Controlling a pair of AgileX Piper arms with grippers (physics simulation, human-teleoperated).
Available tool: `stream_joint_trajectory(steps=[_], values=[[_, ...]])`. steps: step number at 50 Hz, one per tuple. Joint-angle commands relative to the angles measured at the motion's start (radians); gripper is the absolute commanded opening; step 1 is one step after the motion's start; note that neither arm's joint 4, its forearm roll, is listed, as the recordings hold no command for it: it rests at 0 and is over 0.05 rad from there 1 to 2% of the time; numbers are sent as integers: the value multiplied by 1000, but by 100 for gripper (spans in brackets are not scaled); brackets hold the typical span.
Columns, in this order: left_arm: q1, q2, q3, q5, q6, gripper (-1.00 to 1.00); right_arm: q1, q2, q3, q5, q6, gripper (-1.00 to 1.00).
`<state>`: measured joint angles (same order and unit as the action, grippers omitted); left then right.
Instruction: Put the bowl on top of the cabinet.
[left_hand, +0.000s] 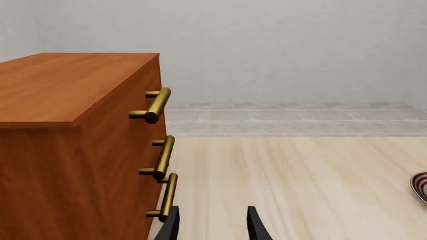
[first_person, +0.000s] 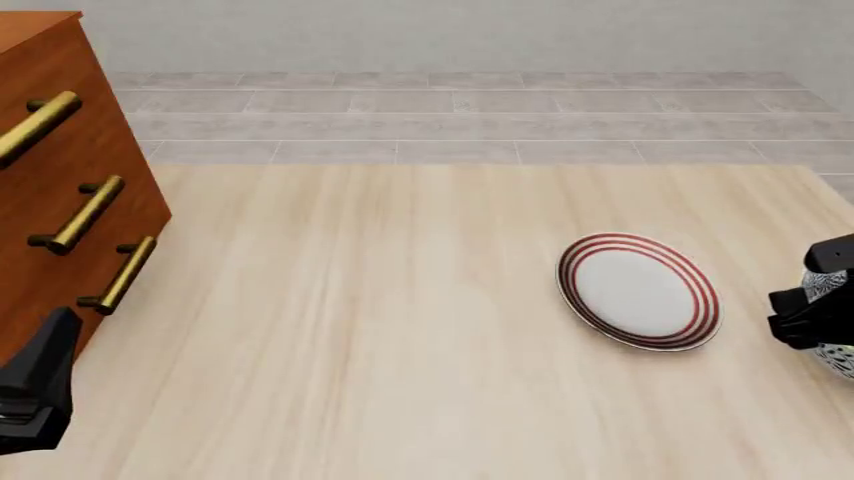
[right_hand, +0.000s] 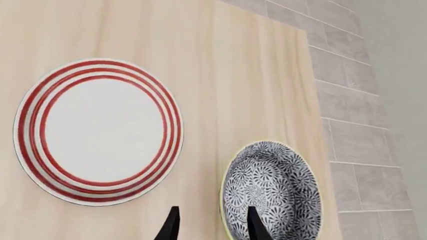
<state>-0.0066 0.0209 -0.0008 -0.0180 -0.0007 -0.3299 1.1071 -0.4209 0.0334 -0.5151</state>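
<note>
Bowl (right_hand: 270, 192): round, deep, covered inside with a dense dark-blue-and-white floral pattern, pale cream rim. Location: on the pale wooden surface (first_person: 400, 320) at its right side, near the edge; in the front view only a small patterned sliver (first_person: 838, 360) shows below the right arm at the frame's right border. Not on the cabinet.

Right hand (right_hand: 210, 222): two dark fingers spread apart, the bowl's rim between them. In the right wrist view one fingertip (right_hand: 255, 225) overlaps the bowl's patterned inside and the other lies over bare wood beside the bowl; whether either finger touches the bowl cannot be told.

Plate (first_person: 638, 290): flat, white, with concentric red rings near its edge. Lies on the surface just beside the bowl, apart from it, with a strip of bare wood between the two.

Cabinet (first_person: 54, 190): large, reddish-brown wood, standing at the far left of the surface, well apart from bowl and plate. Flat top (left_hand: 63, 85) bare. Front face carries three brass bar handles (left_hand: 155, 105), one above another.

Left hand (left_hand: 212, 225): dark fingers parted, holding nothing, positioned near the cabinet's lowest handle, beside the front face. In the front view the arm's dark body appears at the lower left corner, next to the cabinet's base.

Surroundings: grey tiled floor (first_person: 467, 120) beyond the surface's far edge, plain light wall behind it.
</note>
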Motion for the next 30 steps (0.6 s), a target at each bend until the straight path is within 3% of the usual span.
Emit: stream_joint_trajectory(steps=[1, 30], values=[[5, 0, -1, 0, 0, 100, -14, 66, -4, -41, -5, 100], [5, 0, 0, 0, 1, 100, -41, 190, -23, -83, -4, 100]])
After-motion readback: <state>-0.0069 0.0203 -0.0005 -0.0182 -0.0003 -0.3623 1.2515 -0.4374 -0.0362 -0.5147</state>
